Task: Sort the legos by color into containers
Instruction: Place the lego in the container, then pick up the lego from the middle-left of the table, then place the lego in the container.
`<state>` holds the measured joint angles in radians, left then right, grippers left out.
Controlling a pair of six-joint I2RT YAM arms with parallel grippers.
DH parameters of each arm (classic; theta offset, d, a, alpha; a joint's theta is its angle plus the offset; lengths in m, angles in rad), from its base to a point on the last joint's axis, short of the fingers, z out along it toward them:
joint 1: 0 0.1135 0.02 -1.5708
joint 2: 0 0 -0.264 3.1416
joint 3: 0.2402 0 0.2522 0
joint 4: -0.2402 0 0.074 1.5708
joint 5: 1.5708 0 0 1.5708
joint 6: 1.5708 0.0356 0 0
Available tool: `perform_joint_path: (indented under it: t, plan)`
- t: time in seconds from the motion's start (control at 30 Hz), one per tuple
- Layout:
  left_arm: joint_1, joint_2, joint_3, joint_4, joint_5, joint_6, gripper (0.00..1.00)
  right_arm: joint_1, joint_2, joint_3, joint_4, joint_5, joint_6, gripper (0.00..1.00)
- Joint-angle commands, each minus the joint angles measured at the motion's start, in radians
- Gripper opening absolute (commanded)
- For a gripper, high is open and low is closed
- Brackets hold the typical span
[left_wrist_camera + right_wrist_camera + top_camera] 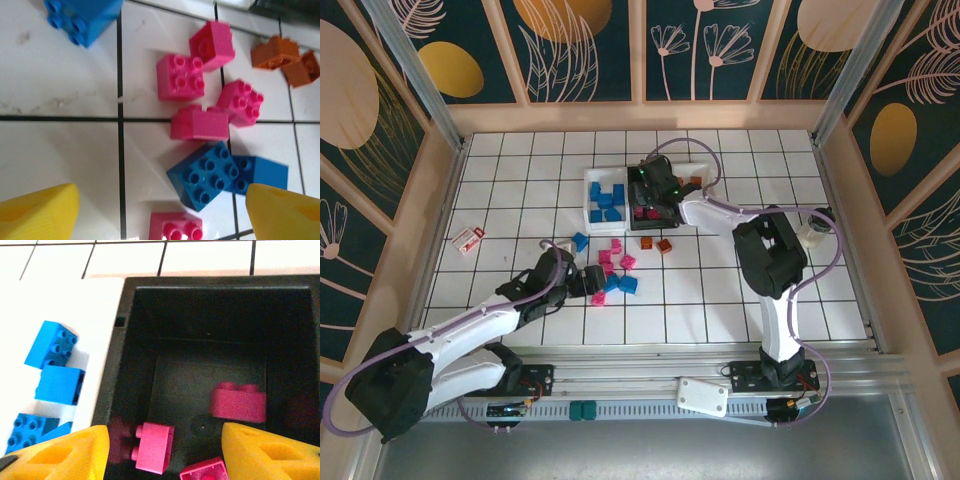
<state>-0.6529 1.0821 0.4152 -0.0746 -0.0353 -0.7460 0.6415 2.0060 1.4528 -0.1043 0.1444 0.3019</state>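
Note:
My left gripper (162, 215) hangs open low over the loose legos, its yellow fingers (40, 212) wide apart. Between them lie a blue brick (205, 174) and a pink brick (176, 227). More pink bricks (181, 77) and two orange ones (275, 52) lie beyond. From above, my left gripper (582, 280) is by this pile. My right gripper (165, 455) is open over the black tray (215, 281), which holds pink bricks (154, 446). The white tray (100, 305) beside it holds blue bricks (51, 344). The other white tray (705, 168) holds orange bricks.
A small white-and-red card (468, 240) lies on the tiles at the left. The right arm (770, 250) stretches across the right half of the table towards the trays. A wooden frame rings the tiled surface.

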Motion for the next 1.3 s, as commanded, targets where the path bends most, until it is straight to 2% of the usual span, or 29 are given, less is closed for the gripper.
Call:
perform_joint_path:
  t: [0.0, 0.13, 0.3, 0.43, 0.53, 0.63, 0.77, 0.97, 1.1, 1.2, 1.27]
  plan:
    - [-0.031, -0.008, -0.018, -0.054, -0.044, -0.024, 0.82, 0.011, -0.126, -0.084, 0.04, -0.015, 0.019, 0.62]
    - [-0.116, 0.0, -0.02, -0.077, -0.07, -0.036, 0.75, 0.028, -0.229, -0.228, 0.082, -0.009, 0.049, 0.63]
    - [-0.213, 0.134, 0.037, -0.095, -0.147, -0.03, 0.69, 0.04, -0.341, -0.356, 0.121, -0.008, 0.082, 0.63]
    - [-0.25, 0.225, 0.075, -0.098, -0.205, -0.03, 0.61, 0.042, -0.419, -0.405, 0.123, 0.0, 0.089, 0.63]
    - [-0.249, 0.27, 0.081, -0.083, -0.221, -0.025, 0.56, 0.046, -0.464, -0.429, 0.124, 0.006, 0.095, 0.63]
    - [-0.251, 0.288, 0.085, -0.056, -0.21, -0.019, 0.46, 0.049, -0.49, -0.447, 0.122, 0.007, 0.097, 0.64]
    - [-0.25, 0.252, 0.1, -0.054, -0.2, -0.014, 0.34, 0.049, -0.513, -0.476, 0.121, 0.017, 0.105, 0.63]
    - [-0.245, 0.176, 0.235, -0.114, -0.259, 0.064, 0.33, 0.048, -0.571, -0.555, 0.145, 0.038, 0.126, 0.63]
    - [-0.205, 0.259, 0.392, -0.092, -0.272, 0.142, 0.32, 0.049, -0.62, -0.619, 0.156, 0.05, 0.149, 0.64]
    - [-0.139, 0.358, 0.503, -0.03, -0.205, 0.184, 0.32, 0.048, -0.65, -0.66, 0.149, 0.048, 0.16, 0.64]
    - [-0.116, 0.445, 0.606, -0.017, -0.199, 0.219, 0.32, 0.049, -0.664, -0.68, 0.136, 0.043, 0.166, 0.63]
